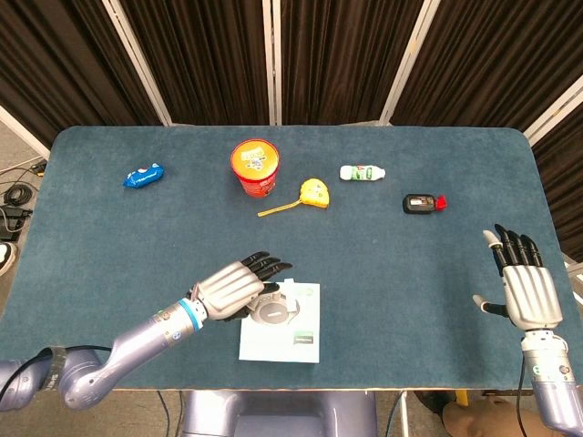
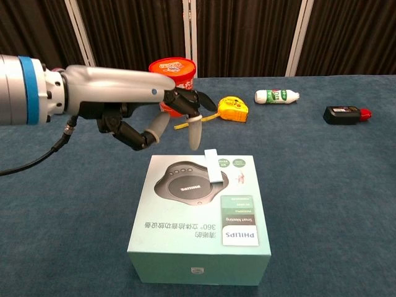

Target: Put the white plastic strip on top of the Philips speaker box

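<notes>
White plastic strip (image 2: 212,164) is already laid flat on the Philips speaker box (image 2: 201,216) near the table's (image 1: 109,237) front edge, just as it was earlier. The left hand (image 1: 239,285), fingers spread and empty, is held over the box's far-left corner; the right hand (image 1: 526,287), likewise splayed, is kept by the right edge. One strip, one box and two hands are counted.
</notes>
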`<control>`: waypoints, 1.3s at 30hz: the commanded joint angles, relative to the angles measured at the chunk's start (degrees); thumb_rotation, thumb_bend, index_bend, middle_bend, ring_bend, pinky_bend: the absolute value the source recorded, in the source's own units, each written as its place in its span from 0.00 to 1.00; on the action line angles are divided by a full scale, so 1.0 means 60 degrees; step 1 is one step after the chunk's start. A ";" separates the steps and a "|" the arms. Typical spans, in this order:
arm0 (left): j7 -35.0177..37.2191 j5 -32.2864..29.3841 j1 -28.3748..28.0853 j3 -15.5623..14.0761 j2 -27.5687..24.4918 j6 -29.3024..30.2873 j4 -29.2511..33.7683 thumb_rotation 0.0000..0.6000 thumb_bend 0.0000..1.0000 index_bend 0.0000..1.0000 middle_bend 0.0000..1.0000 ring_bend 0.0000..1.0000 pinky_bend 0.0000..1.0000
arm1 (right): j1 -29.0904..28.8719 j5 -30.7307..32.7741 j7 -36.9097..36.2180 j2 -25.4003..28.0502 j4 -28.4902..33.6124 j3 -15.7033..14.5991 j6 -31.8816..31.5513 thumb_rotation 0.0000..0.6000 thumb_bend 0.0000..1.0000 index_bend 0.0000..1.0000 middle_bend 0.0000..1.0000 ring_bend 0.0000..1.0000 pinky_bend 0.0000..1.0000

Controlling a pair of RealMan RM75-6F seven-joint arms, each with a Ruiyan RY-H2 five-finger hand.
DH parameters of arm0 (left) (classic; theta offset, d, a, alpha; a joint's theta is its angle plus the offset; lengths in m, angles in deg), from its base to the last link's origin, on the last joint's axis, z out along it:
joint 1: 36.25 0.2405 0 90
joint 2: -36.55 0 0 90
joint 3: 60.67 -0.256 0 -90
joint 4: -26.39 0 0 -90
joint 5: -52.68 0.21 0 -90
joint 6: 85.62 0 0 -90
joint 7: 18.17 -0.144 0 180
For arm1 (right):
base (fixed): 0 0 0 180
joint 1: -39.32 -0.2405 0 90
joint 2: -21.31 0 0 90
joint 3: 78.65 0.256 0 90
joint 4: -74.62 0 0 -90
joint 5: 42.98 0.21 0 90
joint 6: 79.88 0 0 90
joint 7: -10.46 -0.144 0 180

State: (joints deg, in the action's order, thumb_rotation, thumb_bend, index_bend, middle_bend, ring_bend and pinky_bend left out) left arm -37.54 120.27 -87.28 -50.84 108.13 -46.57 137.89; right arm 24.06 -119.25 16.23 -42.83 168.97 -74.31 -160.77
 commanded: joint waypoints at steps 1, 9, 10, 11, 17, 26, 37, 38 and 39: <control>-0.0880 -0.0602 -0.0333 -0.0389 0.0564 0.0391 -0.0139 1.00 1.00 0.36 0.00 0.00 0.00 | 0.0041 0.0017 -0.0042 0.0025 -0.0020 0.0067 0.0027 1.00 0.00 0.00 0.00 0.00 0.00; -0.1717 -0.1587 -0.0758 -0.0616 0.1194 0.0865 -0.0270 1.00 1.00 0.37 0.00 0.00 0.00 | 0.0133 -0.0002 -0.0136 0.0066 -0.0021 0.0172 0.0146 1.00 0.00 0.00 0.00 0.00 0.00; -0.1806 -0.1696 -0.0811 -0.0647 0.1249 0.0926 -0.0264 1.00 1.00 0.37 0.00 0.00 0.00 | 0.0139 -0.0010 -0.0137 0.0065 -0.0031 0.0180 0.0174 1.00 0.00 0.00 0.00 0.00 0.00; -0.1872 -0.1770 -0.0849 -0.0672 0.1282 0.0973 -0.0262 1.00 1.00 0.37 0.00 0.00 0.00 | 0.0144 -0.0013 -0.0137 0.0063 -0.0036 0.0188 0.0192 1.00 0.00 0.00 0.00 0.00 0.00; -0.2138 -0.2075 -0.1035 -0.0813 0.1465 0.1187 -0.0283 1.00 1.00 0.36 0.00 0.00 0.00 | 0.0181 -0.0038 -0.0143 0.0065 -0.0044 0.0241 0.0263 1.00 0.00 0.00 0.00 0.00 0.00; -0.2147 -0.2260 -0.1191 -0.0949 0.1758 0.1395 -0.0444 1.00 1.00 0.36 0.00 0.00 0.00 | 0.0244 -0.0060 -0.0204 0.0095 -0.0025 0.0332 0.0331 1.00 0.00 0.00 0.00 0.00 0.00; -0.2232 -0.2404 -0.1358 -0.1152 0.1937 0.1483 -0.0515 1.00 1.00 0.36 0.00 0.00 0.00 | 0.0318 -0.0076 -0.0309 0.0148 -0.0018 0.0442 0.0365 1.00 0.00 0.00 0.00 0.00 0.00; -0.2267 -0.2414 -0.1372 -0.1181 0.1957 0.1512 -0.0524 1.00 1.00 0.36 0.00 0.00 0.00 | 0.0327 -0.0080 -0.0319 0.0155 -0.0019 0.0455 0.0361 1.00 0.00 0.00 0.00 0.00 0.00; -0.2278 -0.2416 -0.1378 -0.1190 0.1970 0.1540 -0.0521 1.00 1.00 0.36 0.00 0.00 0.00 | 0.0333 -0.0084 -0.0329 0.0160 -0.0017 0.0465 0.0357 1.00 0.00 0.00 0.00 0.00 0.00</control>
State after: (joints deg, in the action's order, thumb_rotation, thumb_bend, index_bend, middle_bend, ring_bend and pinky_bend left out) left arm -51.15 105.80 -95.51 -57.93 119.89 -37.40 134.78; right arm 26.05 -119.75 14.26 -41.88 168.86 -71.54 -158.62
